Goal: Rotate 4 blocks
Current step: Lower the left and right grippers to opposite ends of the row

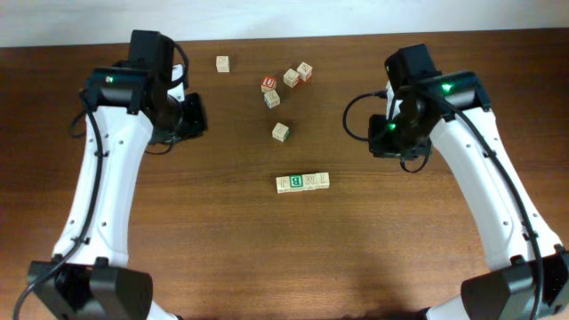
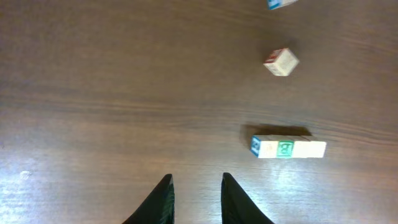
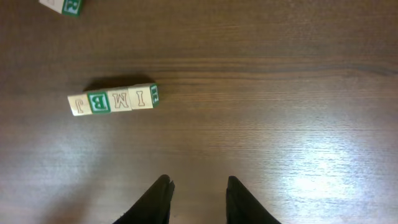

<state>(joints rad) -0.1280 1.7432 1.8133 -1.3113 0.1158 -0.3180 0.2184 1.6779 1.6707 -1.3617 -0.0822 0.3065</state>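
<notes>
the four blocks (image 1: pixel 303 182) lie in one tight row near the middle of the table (image 1: pixel 178 258), side touching side, the green "b" face (image 3: pixel 97 101) second from one end; both arms hang well back from it, one on each side.

the left gripper (image 2: pixel 196 200) has its fingers a little apart with only bare wood between them, holding nothing; the right gripper (image 3: pixel 198 199) is the same, its gap somewhat wider and also empty; neither touches a block.

the step in hand looks to be the approach. to do it well:

- bring each gripper in low and square to the row, so that contact falls flat on a face and not on a corner
- if the row is to turn as one piece, press on both ends together and evenly; an uneven push would likely buckle the line at a joint
- if each block turns singly, widen the fingers first — the present gap looks tight for a cube — and lift just clear of the neighbours
- stay clear of the loose cube (image 1: pixel 281 132) above the row and the red-topped cube (image 1: pixel 269 84) beyond it; they seem no part of this

small wooden cubes slide easily on polished wood, so slow contact should pay.
</notes>
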